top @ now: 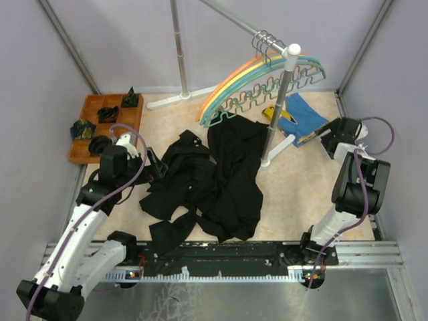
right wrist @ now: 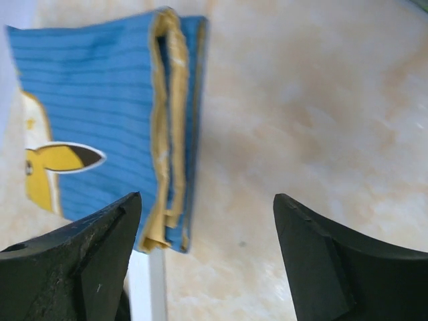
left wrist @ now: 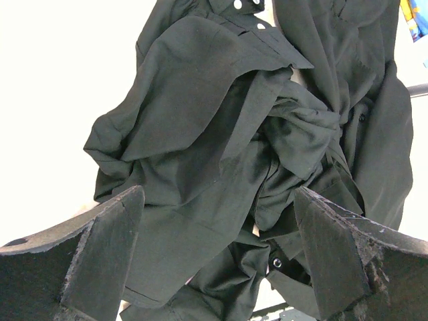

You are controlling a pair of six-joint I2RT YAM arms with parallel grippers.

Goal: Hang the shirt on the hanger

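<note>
Opening step: the shirt lies crumpled mid-worktop, the hanger hangs on the rail, the left gripper gapes empty above the shirt, the right gripper stands open, empty, over a blue garment; next, presumably, it closes at that garment's edge.

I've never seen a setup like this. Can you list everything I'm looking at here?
heap of crumpled black thin-fabric clothes: piece count unclear, black, middle of table.
thin orange plastic hanger: one, orange, on the rail at the back.
yellow and teal plastic hangers: one yellow, several teal, same rail.
metal clothes rail: one, silver, back of table.
small folded blue-and-yellow garment: one, far right, by the rail's post.
wooden tray: one, orange-brown, far left.
small dark items: about four, dark, in the tray.
beige table: one, under everything.
left gripper: one, black, open, over the black heap.
right gripper: one, black, open, empty, beside the blue-and-yellow garment.
</note>
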